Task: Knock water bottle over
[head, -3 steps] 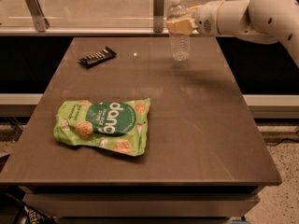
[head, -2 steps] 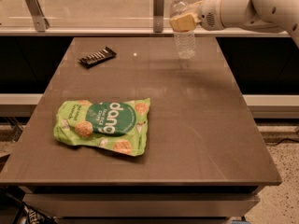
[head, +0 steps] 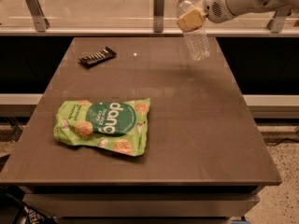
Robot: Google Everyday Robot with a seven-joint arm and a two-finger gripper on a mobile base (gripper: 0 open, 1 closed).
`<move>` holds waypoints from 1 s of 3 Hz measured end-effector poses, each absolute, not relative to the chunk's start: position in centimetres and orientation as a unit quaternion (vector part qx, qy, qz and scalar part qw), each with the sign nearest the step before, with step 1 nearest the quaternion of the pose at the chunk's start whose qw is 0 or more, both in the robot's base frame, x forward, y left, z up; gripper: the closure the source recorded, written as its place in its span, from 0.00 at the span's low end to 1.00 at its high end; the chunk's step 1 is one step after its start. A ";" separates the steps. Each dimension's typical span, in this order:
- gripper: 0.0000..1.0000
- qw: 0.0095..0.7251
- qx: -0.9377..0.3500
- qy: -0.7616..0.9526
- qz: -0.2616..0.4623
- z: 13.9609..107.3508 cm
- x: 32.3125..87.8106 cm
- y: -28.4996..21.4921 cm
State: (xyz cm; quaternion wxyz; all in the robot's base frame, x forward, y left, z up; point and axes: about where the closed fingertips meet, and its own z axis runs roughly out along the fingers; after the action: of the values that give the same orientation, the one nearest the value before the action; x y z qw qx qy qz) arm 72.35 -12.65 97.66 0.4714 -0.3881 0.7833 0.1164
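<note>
High front view; pincer (head: 190, 20) top right

On the table (head: 201, 125), a snack bag (head: 105, 126) lies at the front left. A wrapped bar (head: 97, 56) lies behind it, near the far left edge. The water bottle (head: 196, 38) is at the far right, tilted with its top to the left. The gripper (head: 190, 18) reaches in from the right and touches the bottle's upper part. A rail (head: 93, 31) runs behind the table.
</note>
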 end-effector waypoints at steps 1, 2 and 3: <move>1.00 0.437 -0.384 0.809 0.089 97.9 71.4 -13.6; 1.00 0.403 -0.382 0.829 0.065 97.2 71.1 -14.4; 1.00 0.362 -0.386 0.848 0.042 96.0 70.9 -14.9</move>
State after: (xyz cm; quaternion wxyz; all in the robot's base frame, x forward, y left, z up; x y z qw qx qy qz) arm 70.92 -14.90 96.01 0.3619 -0.3857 0.8477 0.0416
